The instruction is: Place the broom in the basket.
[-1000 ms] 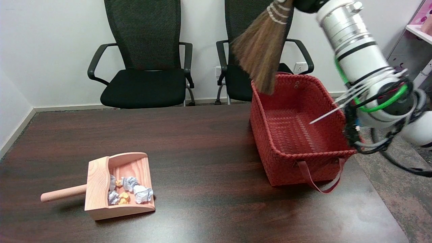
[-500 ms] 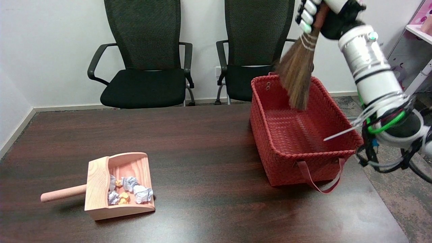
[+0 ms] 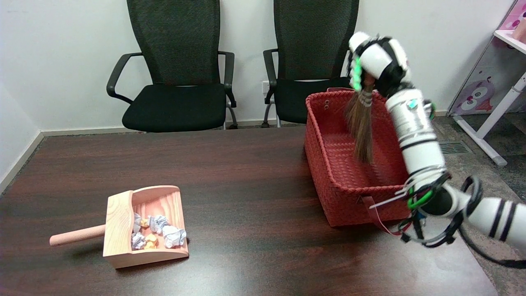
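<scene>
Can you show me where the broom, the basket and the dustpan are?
broom (image 3: pixel 361 131): head view, on its brown bristles inside the basket.
basket (image 3: pixel 316 160): head view, on its red woven left wall.
dustpan (image 3: pixel 119 218): head view, on its wooden back wall.

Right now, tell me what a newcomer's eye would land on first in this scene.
First, the right hand at upper right, holding a brown straw broom bristles-down inside the red woven basket at the table's right side. Next, the wooden dustpan at lower left, holding crumpled paper balls.
</scene>
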Tool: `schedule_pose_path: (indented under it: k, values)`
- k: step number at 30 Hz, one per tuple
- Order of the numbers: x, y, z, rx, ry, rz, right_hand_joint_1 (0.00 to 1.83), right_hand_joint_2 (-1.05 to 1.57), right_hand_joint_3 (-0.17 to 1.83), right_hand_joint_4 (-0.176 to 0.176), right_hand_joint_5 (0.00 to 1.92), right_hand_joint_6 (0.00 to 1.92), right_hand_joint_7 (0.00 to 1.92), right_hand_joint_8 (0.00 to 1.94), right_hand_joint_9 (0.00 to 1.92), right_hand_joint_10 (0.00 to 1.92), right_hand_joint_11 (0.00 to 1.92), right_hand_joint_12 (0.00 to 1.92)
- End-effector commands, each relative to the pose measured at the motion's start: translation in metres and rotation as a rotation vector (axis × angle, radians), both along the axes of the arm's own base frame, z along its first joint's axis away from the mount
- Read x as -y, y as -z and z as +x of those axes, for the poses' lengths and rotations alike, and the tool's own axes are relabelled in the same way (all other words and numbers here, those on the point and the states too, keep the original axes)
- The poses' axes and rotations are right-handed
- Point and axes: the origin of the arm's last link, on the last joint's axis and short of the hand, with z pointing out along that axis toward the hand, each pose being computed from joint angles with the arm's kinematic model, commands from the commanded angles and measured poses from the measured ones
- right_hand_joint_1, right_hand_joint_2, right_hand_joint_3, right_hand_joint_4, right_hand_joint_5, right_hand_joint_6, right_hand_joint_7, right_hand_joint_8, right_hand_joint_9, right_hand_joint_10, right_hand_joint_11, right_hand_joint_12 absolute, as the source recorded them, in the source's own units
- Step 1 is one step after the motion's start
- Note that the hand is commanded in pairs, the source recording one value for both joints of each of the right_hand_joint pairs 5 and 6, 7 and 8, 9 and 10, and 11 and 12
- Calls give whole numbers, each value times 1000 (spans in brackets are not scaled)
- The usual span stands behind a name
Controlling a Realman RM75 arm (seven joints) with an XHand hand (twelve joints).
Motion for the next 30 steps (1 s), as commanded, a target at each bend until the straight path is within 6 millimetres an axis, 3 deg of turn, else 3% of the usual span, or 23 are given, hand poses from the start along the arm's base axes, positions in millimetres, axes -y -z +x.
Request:
schedule_pose_path:
  k: [1, 11, 26, 29, 30]
  values:
    - [-14, 64, -88, -190, 73, 61, 834, 1401, 1833, 15, 1920, 1920, 1920, 1920, 1920, 1920, 1920, 1920]
    - [-13, 76, -93, -194, 108, 113, 820, 1424, 1833, 19, 1920, 1920, 1920, 1920, 1920, 1920, 1920, 1920]
    - [-12, 75, -95, -199, 115, 113, 823, 1371, 1833, 23, 1920, 1920, 1920, 1920, 1920, 1920, 1920, 1920]
    - [-13, 75, -95, -198, 113, 111, 822, 1217, 1833, 38, 1920, 1920, 1920, 1920, 1920, 1920, 1920, 1920]
    - [-13, 75, -95, -198, 113, 111, 823, 1150, 1833, 101, 1920, 1920, 1920, 1920, 1920, 1920, 1920, 1920]
